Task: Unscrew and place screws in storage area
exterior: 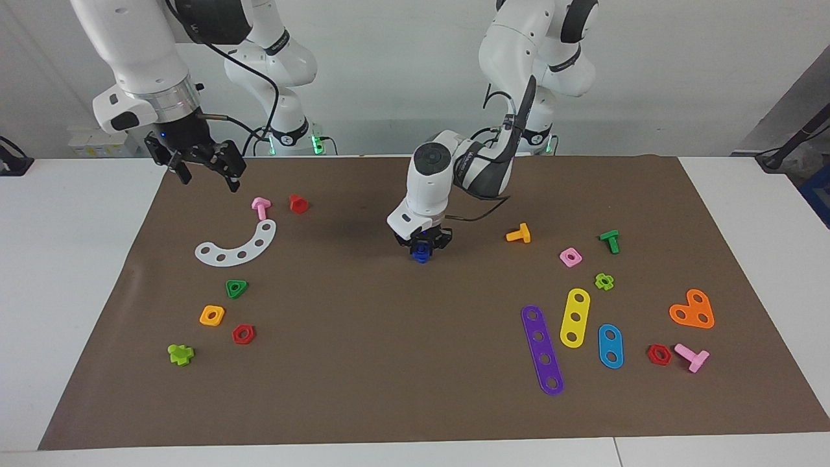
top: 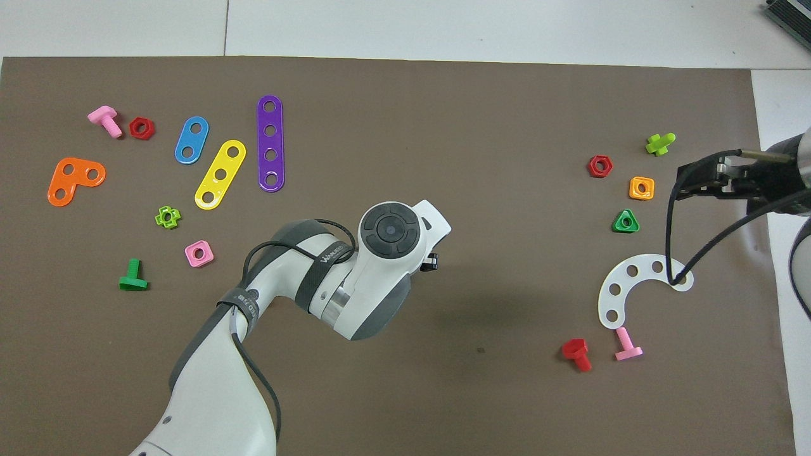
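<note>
A brown paper mat (exterior: 415, 363) covers most of the table. The left arm reaches down to the middle of the mat, and its left gripper (exterior: 423, 250) has its fingers closed on a small blue screw (exterior: 421, 254), held low over the bare mat. The right arm waits raised at its own end, the right gripper (exterior: 206, 167) hanging with jaws spread wide and holding nothing, over the mat's edge. Below it lies the storage area: a white curved strip (exterior: 237, 246), then a green triangular nut (exterior: 236, 288), an orange nut (exterior: 212, 316) and a red nut (exterior: 243, 334). Toward the left arm's end lie a purple strip (exterior: 543, 350), a yellow strip (exterior: 574, 318) and a blue strip (exterior: 610, 346).
</note>
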Available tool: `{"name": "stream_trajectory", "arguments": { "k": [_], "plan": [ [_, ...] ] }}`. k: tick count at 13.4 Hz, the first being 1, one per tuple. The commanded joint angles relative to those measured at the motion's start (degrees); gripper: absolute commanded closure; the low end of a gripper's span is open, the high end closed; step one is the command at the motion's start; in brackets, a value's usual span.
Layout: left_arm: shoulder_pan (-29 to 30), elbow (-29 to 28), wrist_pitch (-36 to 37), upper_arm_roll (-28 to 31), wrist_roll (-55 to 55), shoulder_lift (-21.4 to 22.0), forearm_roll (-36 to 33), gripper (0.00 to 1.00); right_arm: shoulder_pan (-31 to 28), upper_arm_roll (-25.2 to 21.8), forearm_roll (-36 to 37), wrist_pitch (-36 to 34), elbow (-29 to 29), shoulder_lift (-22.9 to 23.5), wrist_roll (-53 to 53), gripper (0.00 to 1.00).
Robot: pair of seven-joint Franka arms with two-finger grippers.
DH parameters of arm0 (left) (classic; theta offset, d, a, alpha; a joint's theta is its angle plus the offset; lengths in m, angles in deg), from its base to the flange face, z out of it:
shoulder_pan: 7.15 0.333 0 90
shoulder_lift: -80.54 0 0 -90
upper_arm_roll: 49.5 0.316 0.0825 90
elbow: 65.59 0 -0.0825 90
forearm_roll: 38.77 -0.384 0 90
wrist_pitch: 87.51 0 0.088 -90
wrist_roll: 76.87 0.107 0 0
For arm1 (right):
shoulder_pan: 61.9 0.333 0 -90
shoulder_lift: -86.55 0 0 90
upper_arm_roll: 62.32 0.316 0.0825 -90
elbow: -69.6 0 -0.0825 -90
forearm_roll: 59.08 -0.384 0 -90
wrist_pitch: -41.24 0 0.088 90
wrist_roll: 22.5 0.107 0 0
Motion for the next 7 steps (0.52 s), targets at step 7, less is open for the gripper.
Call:
{"name": "stream_trajectory", "arguments": {
  "k": [7],
  "plan": [
    [7.6,22.8,24.3,0.8,0.0,-5.6,-0.3,0.8,-1.1,0.3,-1.4,-1.1,-0.7,0.3,-1.8,0.0]
  ]
}}
